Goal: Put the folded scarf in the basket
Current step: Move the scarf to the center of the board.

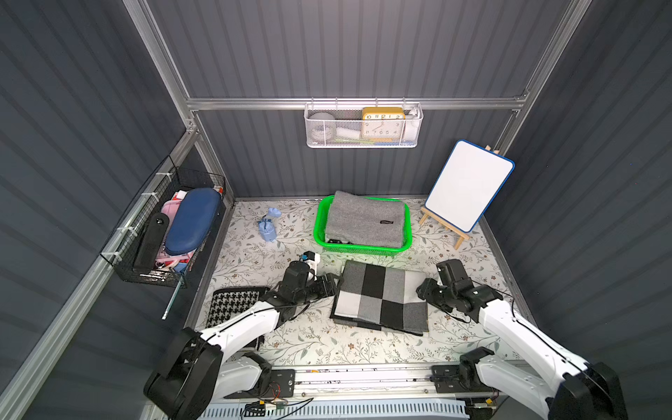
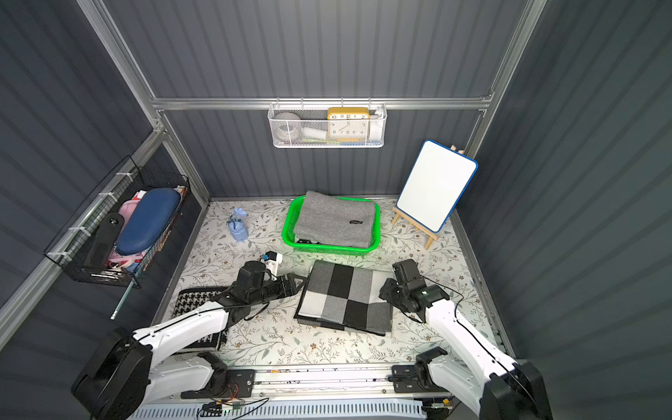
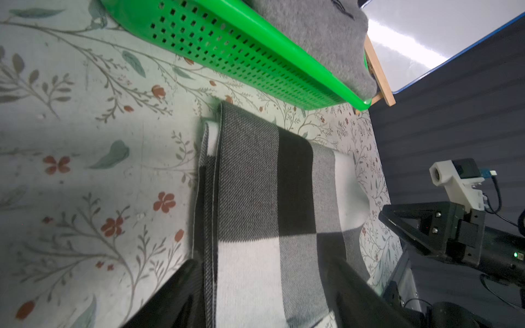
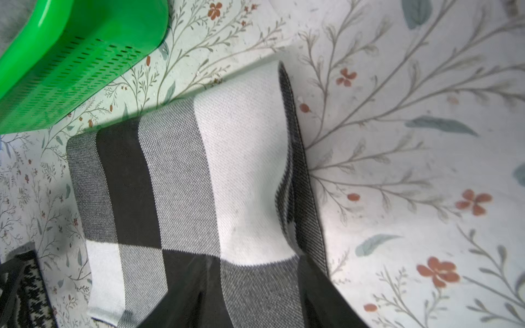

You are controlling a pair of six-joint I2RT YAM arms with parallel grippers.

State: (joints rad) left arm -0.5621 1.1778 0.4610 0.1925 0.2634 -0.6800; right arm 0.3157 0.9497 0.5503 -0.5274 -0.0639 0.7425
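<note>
Well, main risk: the basket (image 1: 363, 250) already holds a grey scarf (image 1: 365, 218) piled abt level w/ the rim, so the checked scarf (image 1: 380, 296) could slide off it. It could also unfold on the lift if one side slips, as its edge layers look loose. It lies flat on the table (image 1: 327, 345) just in front of the basket, not touching: neat rectangle, black/grey/white blocks. Left gripper (image 1: 334, 285) & right gripper (image 1: 422, 291) sit at opposite edges, jaws parted, above the cloth, nothing pinched.
</note>
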